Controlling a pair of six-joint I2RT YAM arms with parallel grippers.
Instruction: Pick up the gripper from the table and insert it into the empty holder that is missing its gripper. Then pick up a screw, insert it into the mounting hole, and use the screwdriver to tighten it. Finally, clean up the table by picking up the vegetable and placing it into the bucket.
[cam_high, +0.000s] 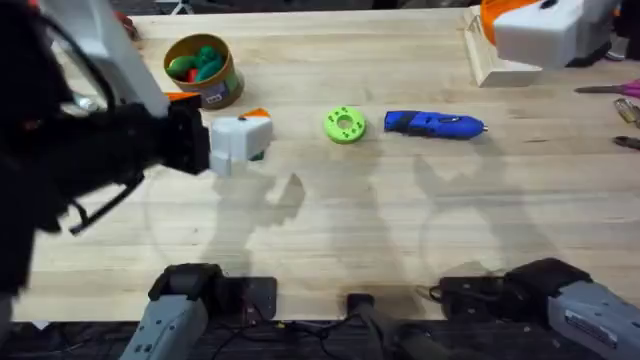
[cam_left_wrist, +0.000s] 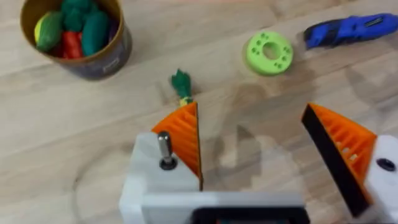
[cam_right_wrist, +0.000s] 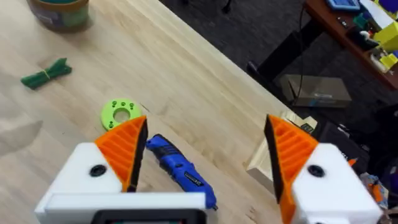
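Screwdriver (cam_high: 433, 123) lies flat, tip pointing right.

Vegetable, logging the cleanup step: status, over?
Left gripper open, near vegetable. Right gripper open, empty. Vegetable on table, outside bucket.

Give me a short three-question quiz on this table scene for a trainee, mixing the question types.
1. True or false: the screwdriver lies inside the bucket.
2. Fill in: the vegetable lies on the ___.
3. What lies nearest the screwdriver? A green disc, B bucket, C vegetable.
Key: 1 false; 2 table; 3 A.
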